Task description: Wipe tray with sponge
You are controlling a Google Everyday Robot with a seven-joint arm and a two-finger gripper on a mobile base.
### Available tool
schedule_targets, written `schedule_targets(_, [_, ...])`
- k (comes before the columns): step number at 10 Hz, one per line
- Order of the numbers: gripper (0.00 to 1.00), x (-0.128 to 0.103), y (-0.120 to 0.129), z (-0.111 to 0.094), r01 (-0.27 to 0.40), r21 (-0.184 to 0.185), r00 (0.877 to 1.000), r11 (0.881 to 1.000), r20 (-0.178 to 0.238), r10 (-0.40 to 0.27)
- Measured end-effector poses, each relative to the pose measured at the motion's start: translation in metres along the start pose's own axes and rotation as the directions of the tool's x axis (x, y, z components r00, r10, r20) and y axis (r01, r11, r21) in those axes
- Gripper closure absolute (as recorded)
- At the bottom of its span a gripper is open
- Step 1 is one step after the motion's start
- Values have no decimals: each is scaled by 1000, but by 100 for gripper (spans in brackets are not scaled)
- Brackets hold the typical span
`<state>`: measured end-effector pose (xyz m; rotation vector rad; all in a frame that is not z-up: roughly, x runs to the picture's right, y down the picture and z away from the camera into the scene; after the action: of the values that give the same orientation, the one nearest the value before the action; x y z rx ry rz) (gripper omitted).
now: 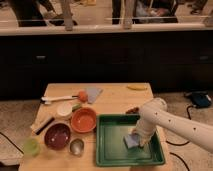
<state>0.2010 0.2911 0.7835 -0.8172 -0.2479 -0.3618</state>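
Observation:
The dark-green tray (pixel 110 150) lies at the front right of the wooden table. The light-blue sponge (pixel 131 141) lies flat on the tray's floor, right of its middle. My white arm reaches in from the right and bends down over the tray. My gripper (pixel 138 137) points down onto the sponge's right edge and seems to press it against the tray. The wrist hides the fingers.
An orange bowl (pixel 83 120) stands just left of the tray, with a maroon bowl (pixel 57 136), a small metal cup (pixel 76 146) and a green cup (pixel 31 146) nearby. A grey-blue cloth piece (pixel 93 93), a white brush (pixel 56 99) and a yellow item (pixel 136 87) lie farther back.

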Motion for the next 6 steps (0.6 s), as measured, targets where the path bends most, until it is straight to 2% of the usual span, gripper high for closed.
schedule_targets(1, [100, 1, 0, 0, -1, -1, 1000, 1000, -1, 1])
schedule_targets(6, [100, 1, 2, 0, -2, -4, 1000, 1000, 0, 2])
